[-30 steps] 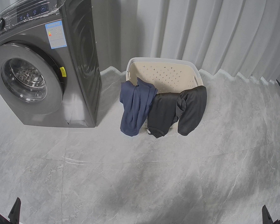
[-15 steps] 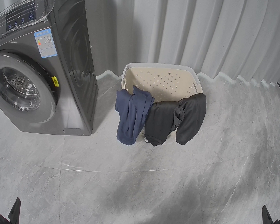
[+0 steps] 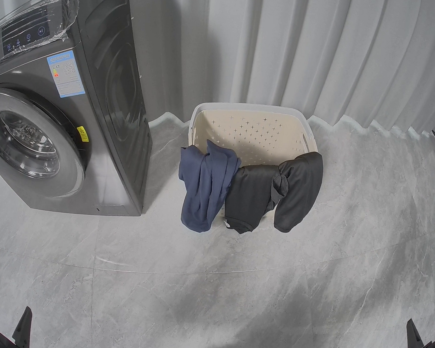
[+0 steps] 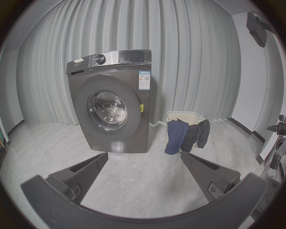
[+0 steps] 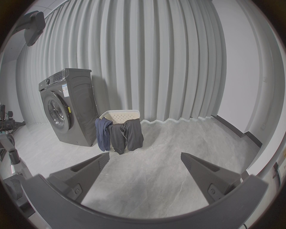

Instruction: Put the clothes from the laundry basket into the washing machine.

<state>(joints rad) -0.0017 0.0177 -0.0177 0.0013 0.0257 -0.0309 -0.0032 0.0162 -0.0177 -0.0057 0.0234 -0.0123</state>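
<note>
Clothes [image 3: 248, 194] are seen draped over the near rim of the laundry basket [image 3: 253, 116], just above the centre of the head view. A blue garment [image 3: 204, 188] is hung at the left, a black garment [image 3: 248, 196] in the middle and a second black piece [image 3: 299, 190] at the right, the two black ones touching. All three are hung down the outer wall toward the grey floor [image 3: 219, 290]. The basket is set near the white curtain [image 3: 310, 50]. The washing machine [image 3: 114, 100] is placed at the upper left of the frame, just beside the basket but apart from it, and its round door [image 3: 25, 141] is slightly ajar. The left gripper [image 3: 6, 310] is held at the lower left corner, jaws spread wide with nothing between them. The right gripper [image 3: 424, 327] is held at the lower right corner, likewise wide and empty. Both are kept well apart from basket and machine.
</note>
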